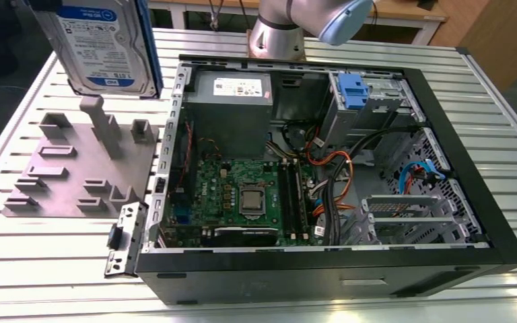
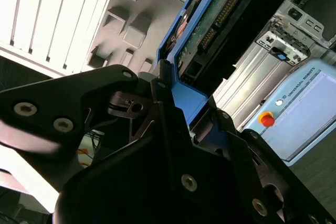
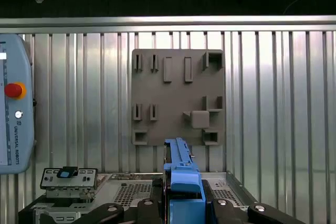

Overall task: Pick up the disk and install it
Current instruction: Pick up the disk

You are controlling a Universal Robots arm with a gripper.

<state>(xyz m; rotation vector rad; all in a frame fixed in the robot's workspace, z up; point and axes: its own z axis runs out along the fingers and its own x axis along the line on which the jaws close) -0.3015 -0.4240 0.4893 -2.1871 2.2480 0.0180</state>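
The disk [image 1: 101, 47], a silver drive with a white-and-blue label in a blue carrier, hangs upright in the air at the exterior view's upper left, above the grey fixture plate [image 1: 70, 168]. In both wrist views my gripper [image 2: 184, 98] [image 3: 184, 205] is shut on the blue carrier edge of the disk [image 2: 210, 24] [image 3: 181, 166], with a black finger [image 2: 163, 108] pressed against each side. The disk is clear of the plate [image 3: 178, 98] below it and stands off to the side of the open computer case [image 1: 474, 202].
The case lies open on the slatted metal table, with a grey power supply [image 1: 231, 101], the motherboard, cables, a drive cage with a blue latch [image 1: 353, 91] and a lower metal cage [image 1: 402, 215]. The arm's base [image 1: 277, 33] stands behind it. A teach pendant [image 3: 13, 108] lies beside the plate.
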